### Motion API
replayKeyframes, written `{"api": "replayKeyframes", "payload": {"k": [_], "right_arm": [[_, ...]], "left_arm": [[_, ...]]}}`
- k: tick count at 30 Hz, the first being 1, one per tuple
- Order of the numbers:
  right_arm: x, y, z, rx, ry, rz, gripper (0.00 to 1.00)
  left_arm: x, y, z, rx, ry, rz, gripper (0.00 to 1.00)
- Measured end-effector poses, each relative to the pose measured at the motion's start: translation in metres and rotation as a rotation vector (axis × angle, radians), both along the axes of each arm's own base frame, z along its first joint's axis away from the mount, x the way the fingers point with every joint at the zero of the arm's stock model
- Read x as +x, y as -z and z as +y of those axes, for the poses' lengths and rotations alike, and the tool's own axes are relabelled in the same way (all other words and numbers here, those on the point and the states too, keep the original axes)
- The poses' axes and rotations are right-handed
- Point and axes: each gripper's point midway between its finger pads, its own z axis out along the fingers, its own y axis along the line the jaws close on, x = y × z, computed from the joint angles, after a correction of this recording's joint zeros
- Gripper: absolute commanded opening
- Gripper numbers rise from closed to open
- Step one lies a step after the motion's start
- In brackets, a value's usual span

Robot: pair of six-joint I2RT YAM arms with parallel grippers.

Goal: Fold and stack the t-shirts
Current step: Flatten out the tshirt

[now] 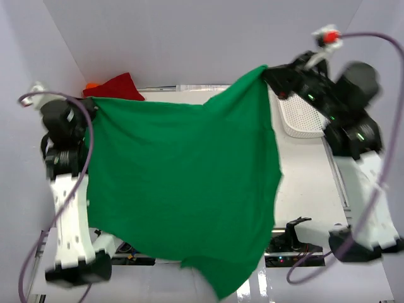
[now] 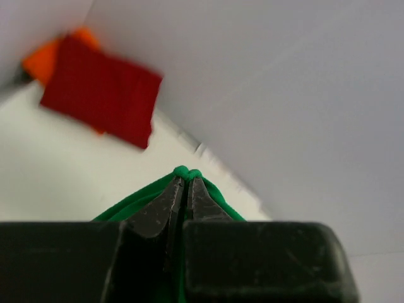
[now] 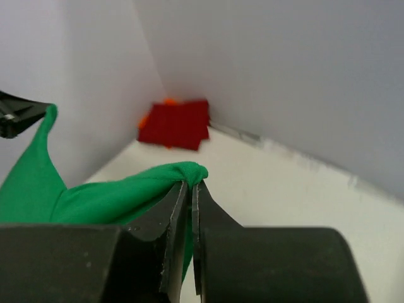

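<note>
The bright green t-shirt (image 1: 183, 183) hangs spread in the air between both arms, high above the table. My left gripper (image 1: 95, 105) is shut on its left top corner (image 2: 187, 172). My right gripper (image 1: 267, 71) is shut on its right top corner (image 3: 189, 170). The shirt's lower end droops toward the near table edge. The red t-shirt (image 1: 117, 87) lies folded in the far left corner on top of the orange t-shirt (image 1: 92, 85). Both also show in the left wrist view, the red (image 2: 101, 89) and the orange (image 2: 45, 58), and in the right wrist view, the red (image 3: 175, 124).
A white mesh basket (image 1: 303, 117) stands at the far right, partly behind the right arm. White walls close in the table on the left, back and right. The hanging shirt hides most of the table surface (image 1: 303, 183).
</note>
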Motion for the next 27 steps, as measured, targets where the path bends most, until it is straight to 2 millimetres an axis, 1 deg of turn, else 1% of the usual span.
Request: {"api": "replayKeyframes", "payload": {"k": [1, 2, 3, 4, 5, 6, 7, 8, 9, 10, 11, 13, 14, 15, 16, 18, 19, 20, 22, 23, 24, 25, 27], "right_arm": [[0.034, 0.028, 0.004, -0.022, 0.012, 0.092, 0.08], [0.072, 0.061, 0.006, -0.038, 0.031, 0.195, 0.08], [0.102, 0.09, 0.003, -0.049, 0.054, 0.281, 0.08], [0.134, 0.119, -0.003, -0.058, 0.084, 0.372, 0.08], [0.159, 0.142, -0.007, -0.063, 0.103, 0.435, 0.08], [0.177, 0.159, -0.012, -0.067, 0.118, 0.501, 0.08], [0.197, 0.166, -0.017, -0.063, 0.122, 0.554, 0.08], [0.217, 0.161, -0.019, -0.052, 0.118, 0.553, 0.08], [0.237, 0.145, -0.021, -0.026, 0.108, 0.513, 0.08], [0.25, 0.131, -0.024, -0.002, 0.095, 0.475, 0.08], [0.257, 0.117, -0.027, 0.027, 0.076, 0.439, 0.08], [0.258, 0.096, -0.035, 0.068, 0.041, 0.386, 0.08], [0.255, 0.087, -0.037, 0.078, 0.023, 0.358, 0.08], [0.252, 0.078, -0.04, 0.088, 0.008, 0.331, 0.08], [0.249, 0.07, -0.042, 0.091, -0.006, 0.301, 0.08], [0.239, 0.056, -0.041, 0.091, -0.036, 0.259, 0.08], [0.233, 0.051, -0.041, 0.087, -0.049, 0.241, 0.08], [0.227, 0.052, -0.04, 0.082, -0.062, 0.237, 0.08], [0.207, 0.067, -0.038, 0.075, -0.074, 0.276, 0.08], [0.198, 0.085, -0.038, 0.074, -0.072, 0.316, 0.08], [0.184, 0.114, -0.038, 0.072, -0.068, 0.368, 0.08], [0.166, 0.143, -0.036, 0.074, -0.072, 0.441, 0.08], [0.136, 0.209, -0.031, 0.077, -0.07, 0.581, 0.08]], "left_arm": [[0.029, 0.033, 0.001, -0.022, 0.017, 0.095, 0.0], [0.053, 0.065, 0.003, -0.047, 0.03, 0.184, 0.0], [0.075, 0.095, 0.002, -0.071, 0.046, 0.268, 0.0], [0.093, 0.12, 0.003, -0.091, 0.055, 0.33, 0.0], [0.108, 0.143, 0.002, -0.112, 0.066, 0.396, 0.0], [0.123, 0.158, 0.002, -0.127, 0.073, 0.44, 0.0], [0.136, 0.165, 0.002, -0.135, 0.08, 0.463, 0.0], [0.151, 0.165, 0.003, -0.141, 0.087, 0.469, 0.0], [0.165, 0.16, 0.003, -0.143, 0.093, 0.466, 0.0], [0.182, 0.146, 0.003, -0.14, 0.102, 0.44, 0.0], [0.197, 0.128, 0.002, -0.136, 0.115, 0.403, 0.0], [0.227, 0.082, 0.001, -0.119, 0.139, 0.301, 0.0], [0.236, 0.06, 0.0, -0.109, 0.15, 0.248, 0.0], [0.241, 0.039, -0.002, -0.097, 0.163, 0.195, 0.0], [0.24, 0.026, -0.003, -0.09, 0.17, 0.165, 0.0], [0.231, 0.003, -0.006, -0.075, 0.181, 0.113, 0.0], [0.224, -0.006, -0.008, -0.068, 0.185, 0.09, 0.0], [0.216, -0.009, -0.009, -0.064, 0.19, 0.08, 0.0], [0.196, -0.003, -0.014, -0.065, 0.2, 0.09, 0.0], [0.185, 0.009, -0.016, -0.07, 0.207, 0.107, 0.0], [0.17, 0.033, -0.02, -0.083, 0.217, 0.152, 0.0], [0.159, 0.055, -0.024, -0.096, 0.228, 0.19, 0.0], [0.136, 0.117, -0.031, -0.13, 0.24, 0.312, 0.0]]}}
